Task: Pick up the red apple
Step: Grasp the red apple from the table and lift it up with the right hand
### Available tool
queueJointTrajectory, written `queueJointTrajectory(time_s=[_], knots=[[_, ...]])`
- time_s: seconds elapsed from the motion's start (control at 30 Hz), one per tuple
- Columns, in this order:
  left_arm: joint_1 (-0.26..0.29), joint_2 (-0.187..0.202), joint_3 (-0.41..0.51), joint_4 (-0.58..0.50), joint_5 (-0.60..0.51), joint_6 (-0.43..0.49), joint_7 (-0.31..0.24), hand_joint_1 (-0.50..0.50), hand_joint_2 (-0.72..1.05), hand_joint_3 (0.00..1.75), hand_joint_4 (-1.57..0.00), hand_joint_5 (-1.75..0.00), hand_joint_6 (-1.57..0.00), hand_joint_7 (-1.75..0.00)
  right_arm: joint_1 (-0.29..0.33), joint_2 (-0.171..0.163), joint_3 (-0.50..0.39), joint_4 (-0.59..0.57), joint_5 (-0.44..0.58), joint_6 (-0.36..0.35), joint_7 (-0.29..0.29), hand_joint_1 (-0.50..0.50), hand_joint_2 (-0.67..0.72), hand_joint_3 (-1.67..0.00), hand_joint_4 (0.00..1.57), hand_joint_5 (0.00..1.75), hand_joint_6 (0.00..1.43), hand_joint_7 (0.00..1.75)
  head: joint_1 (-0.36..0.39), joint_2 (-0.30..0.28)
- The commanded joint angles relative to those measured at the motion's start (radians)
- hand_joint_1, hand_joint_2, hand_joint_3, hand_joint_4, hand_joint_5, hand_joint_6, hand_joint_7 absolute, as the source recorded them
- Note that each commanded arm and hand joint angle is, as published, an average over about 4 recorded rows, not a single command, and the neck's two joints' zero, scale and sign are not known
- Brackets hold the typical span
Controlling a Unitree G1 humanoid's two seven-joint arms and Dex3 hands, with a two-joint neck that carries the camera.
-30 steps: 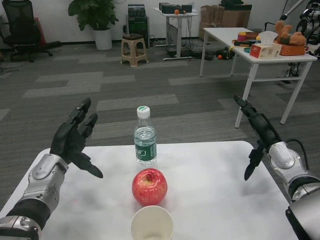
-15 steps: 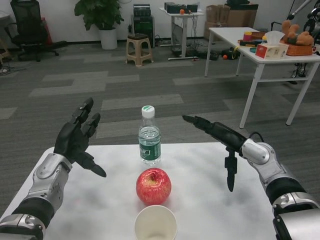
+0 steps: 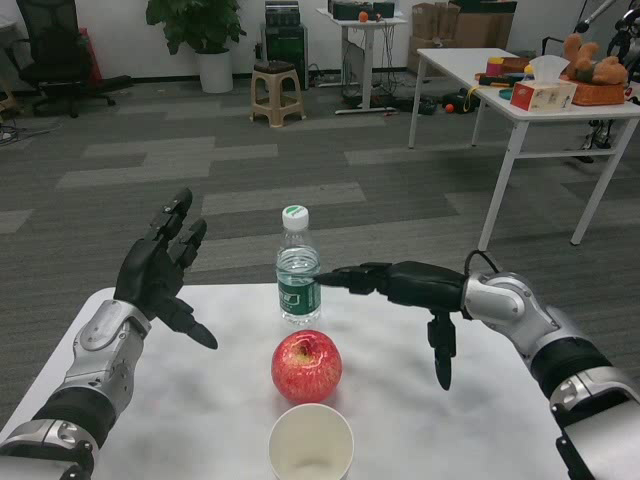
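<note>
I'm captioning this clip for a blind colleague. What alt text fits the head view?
A red apple sits on a white table between a water bottle behind it and an empty paper cup in front. The right hand reaches in open above and to the right of the apple, not touching it; the left hand hovers open at left.

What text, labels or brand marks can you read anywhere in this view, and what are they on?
No text can be read in the head view.
Water bottle: green label with pale marks, too blurred to read.
Tissue box on the far table: red pattern, print too small to read.
Red apple, paper cup: no text visible.
</note>
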Motion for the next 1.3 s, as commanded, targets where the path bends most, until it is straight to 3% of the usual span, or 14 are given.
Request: queueJointTrajectory(time_s=[0.03, 0.47, 0.63, 0.93, 1.07, 1.3], knots=[[-0.016, 0.006, -0.002, 0.009, 0.002, -0.006, 0.001, -0.48, -0.46, 0.00, 0.00, -0.10, 0.00, -0.14, -0.059, -0.032, 0.083, -0.036, -0.026, -0.046, 0.017, -0.46, -0.02, -0.04, 0.03, 0.00, 0.00, 0.00, -0.007, -0.011], [-0.037, 0.015, -0.033, 0.011, 0.002, -0.004, 0.001, -0.48, -0.46, 0.00, 0.00, -0.10, 0.00, -0.14, -0.183, -0.050, 0.355, -0.053, -0.043, -0.130, 0.026, -0.46, -0.24, -0.08, 0.03, 0.00, 0.00, 0.00, 0.023, -0.042], [-0.039, 0.016, -0.042, 0.008, 0.003, -0.004, 0.000, -0.48, -0.46, 0.00, 0.00, -0.10, 0.00, -0.14, -0.218, -0.052, 0.420, -0.052, -0.042, -0.146, 0.027, -0.46, -0.29, -0.14, 0.03, 0.00, 0.00, 0.00, 0.019, -0.041], [0.003, 0.019, -0.061, -0.085, -0.001, 0.011, 0.000, -0.48, -0.46, 0.00, 0.00, -0.10, 0.00, -0.14, -0.249, -0.047, 0.542, -0.160, -0.044, -0.146, 0.031, -0.44, -0.35, -0.16, 0.03, 0.00, 0.00, 0.00, 0.050, -0.048], [0.010, 0.026, -0.067, -0.113, -0.002, 0.014, -0.001, -0.48, -0.41, 0.00, 0.00, -0.10, 0.00, -0.14, -0.249, -0.040, 0.546, -0.187, -0.050, -0.145, 0.035, -0.43, -0.35, -0.20, 0.03, 0.00, 0.00, 0.00, 0.039, -0.042], [0.014, 0.036, -0.068, -0.115, -0.012, 0.014, -0.001, -0.48, -0.46, 0.00, 0.00, -0.10, 0.00, -0.14, -0.238, -0.036, 0.478, -0.178, -0.078, -0.145, 0.039, -0.42, -0.35, -0.24, 0.03, 0.00, 0.00, 0.00, 0.026, -0.036]])
